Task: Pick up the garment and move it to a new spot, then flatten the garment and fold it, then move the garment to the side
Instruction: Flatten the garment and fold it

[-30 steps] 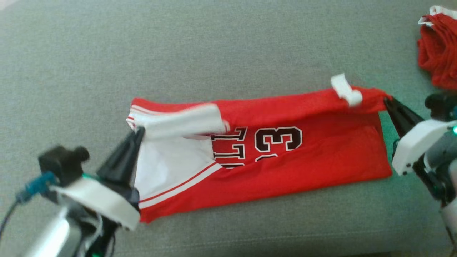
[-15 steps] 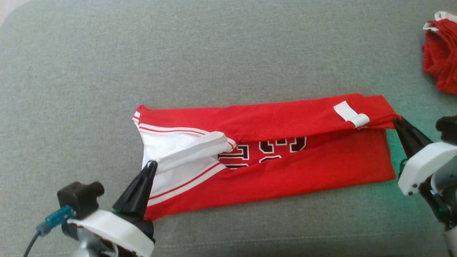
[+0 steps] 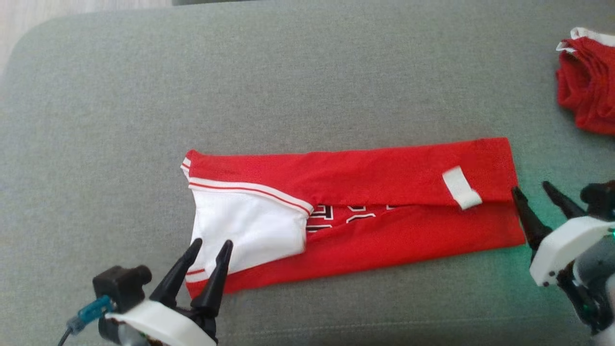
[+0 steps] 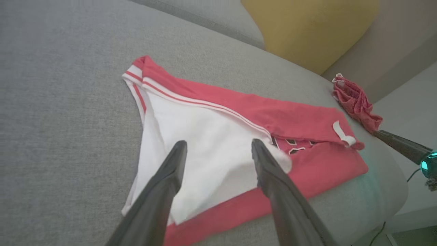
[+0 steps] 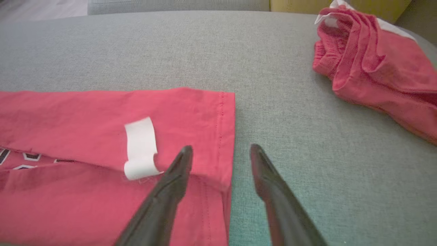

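Folding looks half done: the jersey (image 3: 384,168) lies on the cushion (image 3: 307,86), far edge laid over lengthwise. Your left end effector (image 3: 212,242) and right end effector (image 3: 531,187) stand apart, empty, at its ends. Next likely calls for gripping one end and carrying it across.

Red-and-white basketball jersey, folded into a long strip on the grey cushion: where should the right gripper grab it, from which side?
Probably the stitched hem end of the red-and-white jersey, where the folded-over flap overlaps the lower layer, pinching both. Approach from the robot's right, low along the grey cushion: that edge lies flat and straight, and the open right gripper sits beside it.
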